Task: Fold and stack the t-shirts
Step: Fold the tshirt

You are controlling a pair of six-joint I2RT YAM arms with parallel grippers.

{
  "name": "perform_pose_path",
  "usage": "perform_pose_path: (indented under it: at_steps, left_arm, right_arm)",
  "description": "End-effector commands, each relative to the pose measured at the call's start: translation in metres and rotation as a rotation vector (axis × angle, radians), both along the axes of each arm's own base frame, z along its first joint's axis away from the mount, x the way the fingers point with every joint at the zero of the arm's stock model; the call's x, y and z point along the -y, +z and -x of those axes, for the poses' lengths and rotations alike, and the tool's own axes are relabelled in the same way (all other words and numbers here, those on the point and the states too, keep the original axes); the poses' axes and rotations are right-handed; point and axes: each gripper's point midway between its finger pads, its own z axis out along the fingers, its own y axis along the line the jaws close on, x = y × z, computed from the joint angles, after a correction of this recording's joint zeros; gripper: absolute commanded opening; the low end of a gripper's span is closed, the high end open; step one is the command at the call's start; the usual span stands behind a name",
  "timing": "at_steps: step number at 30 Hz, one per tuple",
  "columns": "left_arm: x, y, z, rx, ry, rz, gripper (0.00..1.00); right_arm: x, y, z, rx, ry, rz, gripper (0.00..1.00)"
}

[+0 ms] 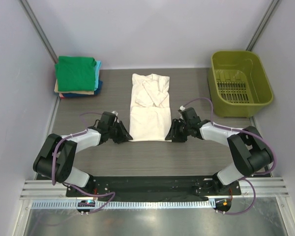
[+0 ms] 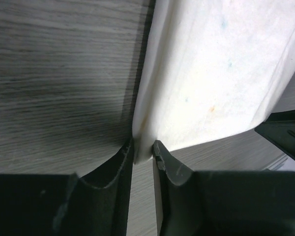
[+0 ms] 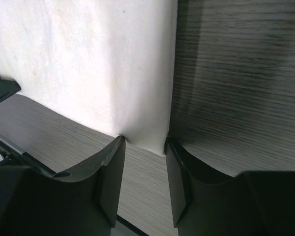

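The cream t-shirt (image 1: pixel 148 108) lies on the table as a long narrow strip, sleeves folded in at its far end. My left gripper (image 1: pixel 124 135) is at its near left corner; in the left wrist view the jaws (image 2: pixel 143 150) are nearly closed, pinching the shirt's corner (image 2: pixel 221 73). My right gripper (image 1: pixel 171 133) is at the near right corner. In the right wrist view its jaws (image 3: pixel 144 142) stand apart, with the shirt's corner (image 3: pixel 88 64) between the fingertips. A stack of folded t-shirts (image 1: pixel 77 76), green on top, sits at the far left.
An olive-green plastic basket (image 1: pixel 241 81) stands at the far right. Grey walls close in the table on the left, right and back. Both arms reach inward from the near edge.
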Motion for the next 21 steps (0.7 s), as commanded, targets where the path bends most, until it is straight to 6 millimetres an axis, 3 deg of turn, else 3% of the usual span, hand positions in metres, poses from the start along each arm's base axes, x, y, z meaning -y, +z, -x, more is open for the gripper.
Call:
perform_pose_path:
  at_steps: [1, 6, 9, 13, 15, 17, 20, 21]
  left_arm:
    - [-0.001, -0.007, 0.007, -0.001, -0.004, -0.011, 0.23]
    - [-0.002, -0.004, 0.003, 0.009, 0.012, -0.013, 0.00]
    - [-0.001, 0.003, 0.004, 0.028, 0.012, -0.002, 0.00]
    - [-0.006, 0.014, 0.015, 0.039, 0.014, -0.019, 0.00]
    - [-0.009, 0.013, 0.028, 0.024, 0.009, -0.041, 0.00]
    - [-0.006, 0.025, 0.037, 0.060, 0.001, -0.043, 0.00]
    - [-0.005, 0.040, 0.057, 0.074, 0.004, -0.038, 0.00]
    - [-0.008, 0.040, 0.068, 0.050, 0.003, -0.051, 0.00]
  right_arm:
    - [0.014, -0.016, 0.019, -0.063, -0.015, 0.055, 0.45]
    - [0.015, -0.016, 0.017, -0.056, -0.029, 0.061, 0.33]
    - [0.015, -0.011, 0.016, -0.048, -0.034, 0.057, 0.23]
    - [0.017, -0.003, 0.019, -0.029, -0.036, 0.052, 0.01]
    - [0.020, 0.002, 0.025, -0.021, -0.035, 0.049, 0.01]
    - [0.024, 0.005, 0.034, -0.032, -0.037, 0.051, 0.01]
    - [0.028, 0.017, 0.049, -0.018, -0.030, 0.038, 0.01]
    - [0.027, 0.029, 0.051, 0.025, -0.026, 0.023, 0.01]
